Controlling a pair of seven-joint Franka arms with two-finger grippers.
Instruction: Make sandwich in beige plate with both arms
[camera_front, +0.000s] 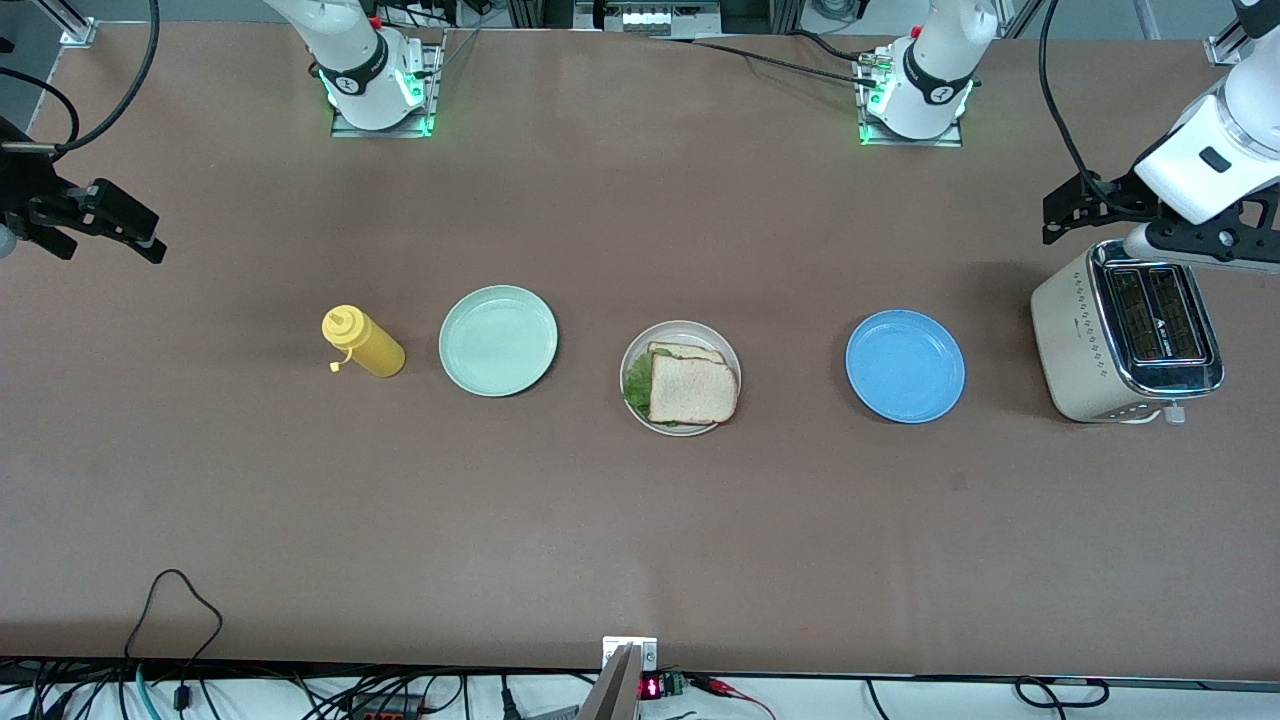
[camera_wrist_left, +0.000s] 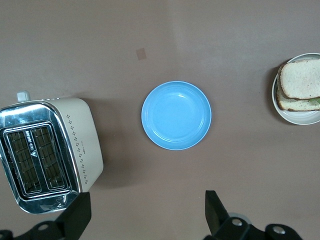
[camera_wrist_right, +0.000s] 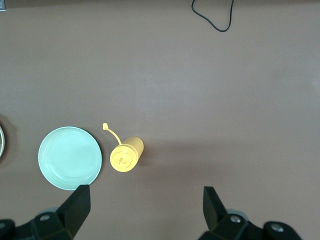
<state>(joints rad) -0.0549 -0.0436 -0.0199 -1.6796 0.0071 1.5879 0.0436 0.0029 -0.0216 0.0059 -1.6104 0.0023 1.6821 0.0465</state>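
Two empty plates, mint green plate (camera_front: 498, 340) and blue plate (camera_front: 905, 366), flank sandwich (camera_front: 690, 385).

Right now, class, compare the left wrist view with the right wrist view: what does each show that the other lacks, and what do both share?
Only the left wrist view shows the toaster, the blue plate and the sandwich on the beige plate. Only the right wrist view shows the mint green plate, the yellow squeeze bottle and a black cable. Both share the brown table and their own open claw: left claw, right claw.
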